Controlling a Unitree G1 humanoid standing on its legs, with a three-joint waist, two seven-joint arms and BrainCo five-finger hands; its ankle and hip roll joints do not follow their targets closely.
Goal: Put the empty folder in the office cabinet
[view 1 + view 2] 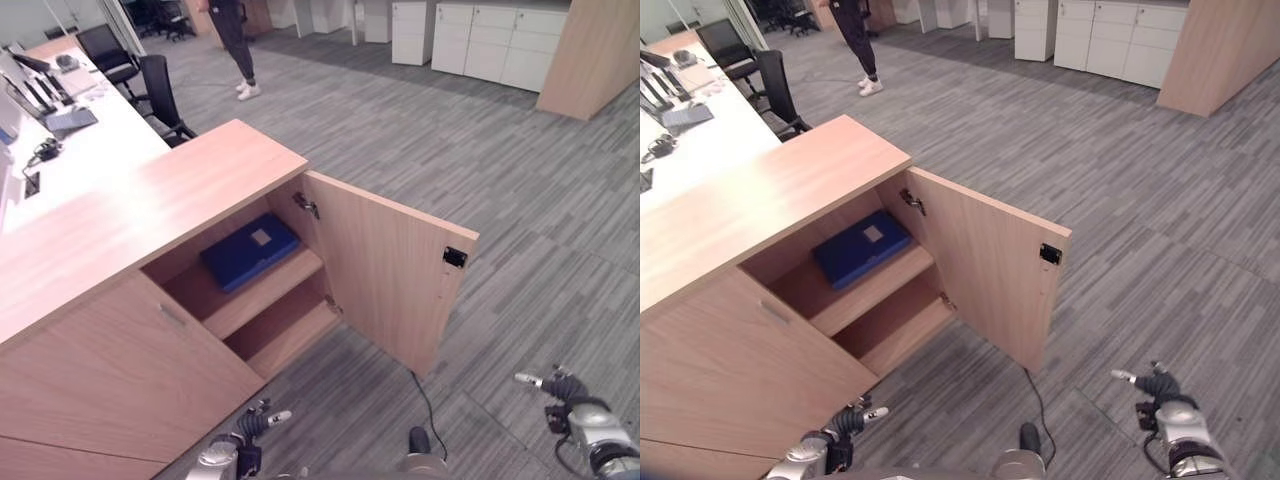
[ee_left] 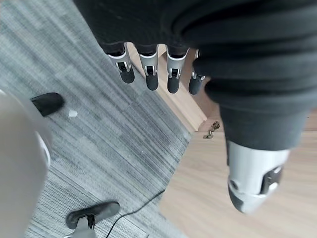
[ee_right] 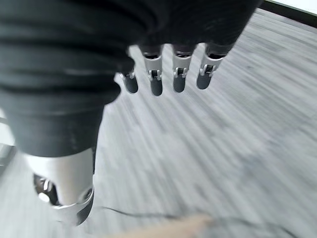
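Note:
A blue folder [image 1: 250,250] lies flat on the upper shelf inside the wooden office cabinet [image 1: 150,200], whose right door [image 1: 385,270] stands swung open. My left hand [image 1: 250,425] hangs low in front of the cabinet's closed left door, fingers straight and holding nothing; its fingers [image 2: 148,74] show relaxed in the left wrist view. My right hand [image 1: 565,390] hangs over the carpet to the right of the open door, open and empty, with straight fingers [image 3: 163,74] in the right wrist view.
A lower shelf [image 1: 285,335] sits under the folder. A white desk [image 1: 80,140] with monitors and black chairs [image 1: 160,95] lies behind the cabinet. A person [image 1: 235,45] stands far back. White cabinets [image 1: 490,40] line the far wall. Grey carpet [image 1: 450,150] spreads to the right.

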